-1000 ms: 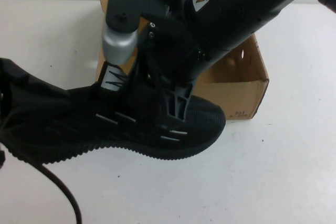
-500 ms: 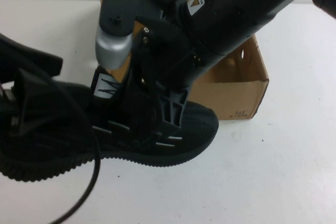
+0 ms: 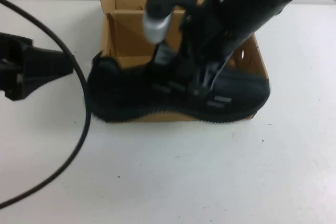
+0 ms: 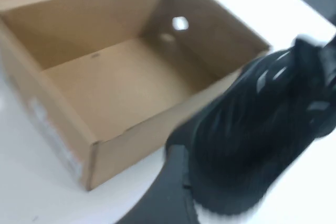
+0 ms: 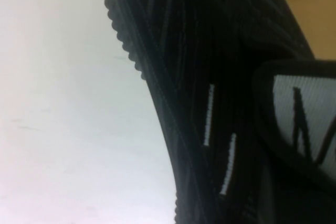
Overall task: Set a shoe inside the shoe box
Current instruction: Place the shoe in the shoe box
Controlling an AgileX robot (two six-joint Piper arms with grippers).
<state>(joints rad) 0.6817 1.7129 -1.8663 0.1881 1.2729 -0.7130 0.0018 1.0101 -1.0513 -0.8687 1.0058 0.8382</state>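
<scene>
The black knit shoe (image 3: 131, 95) hangs lengthwise over the front wall of the brown cardboard shoe box (image 3: 123, 35), heel at the left, toe at the right corner. My right gripper (image 3: 202, 85) reaches down from the upper right and is shut on the shoe's middle. The right wrist view is filled by the shoe's side (image 5: 210, 51), with white dashes and the tongue label. My left gripper (image 3: 58, 64) is open and empty at the left, apart from the heel. The left wrist view shows the box's bare inside (image 4: 121, 82) and the shoe (image 4: 262, 114) at its near wall.
A black cable (image 3: 79, 129) loops from the left arm across the white table in front of the left gripper. The box's flaps stand open at the back. White table lies in front of and to the right of the box.
My right gripper has carried the shoe back and to the right, from above the table in front of the box to over its front wall. My left gripper has let go and drawn back left.
</scene>
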